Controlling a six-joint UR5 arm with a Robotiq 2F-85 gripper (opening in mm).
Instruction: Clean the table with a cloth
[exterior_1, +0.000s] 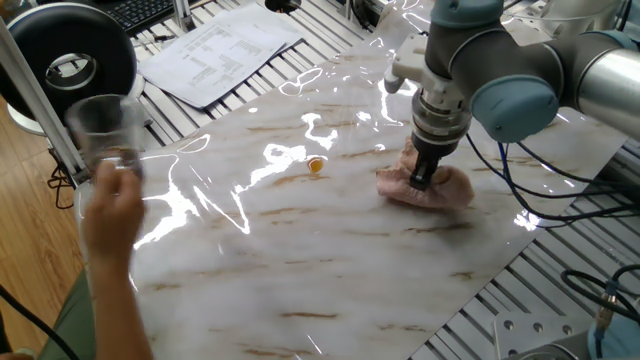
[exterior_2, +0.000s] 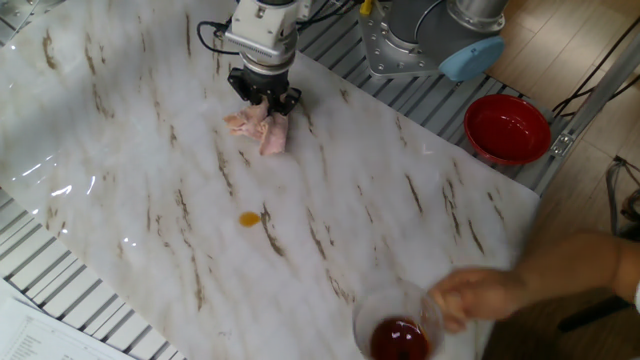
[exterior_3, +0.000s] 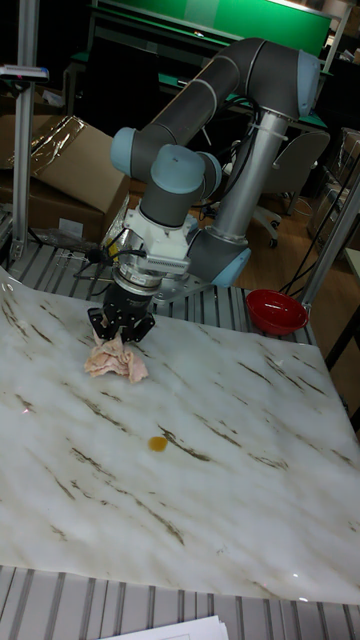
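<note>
The pale-pink cloth (exterior_1: 428, 187) (exterior_2: 258, 128) (exterior_3: 115, 359) lies bunched on the white marble-patterned table (exterior_1: 330, 270) (exterior_2: 120, 150) (exterior_3: 230, 470). My gripper (exterior_1: 424, 176) (exterior_2: 263, 102) (exterior_3: 120, 335) points straight down and is shut on the cloth's top, with the fingers above the sheet. A small orange spill (exterior_1: 316, 166) (exterior_2: 248, 219) (exterior_3: 157, 443) sits on the table, apart from the cloth.
A person's hand holds a clear cup (exterior_1: 103, 130) (exterior_2: 398, 328) with dark liquid near the table's edge. A red bowl (exterior_2: 506, 128) (exterior_3: 276, 311) stands off the sheet. Printed paper sheets (exterior_1: 220, 48) and a black round device (exterior_1: 70, 68) lie beyond the table. Cables (exterior_1: 560, 200) trail beside the arm.
</note>
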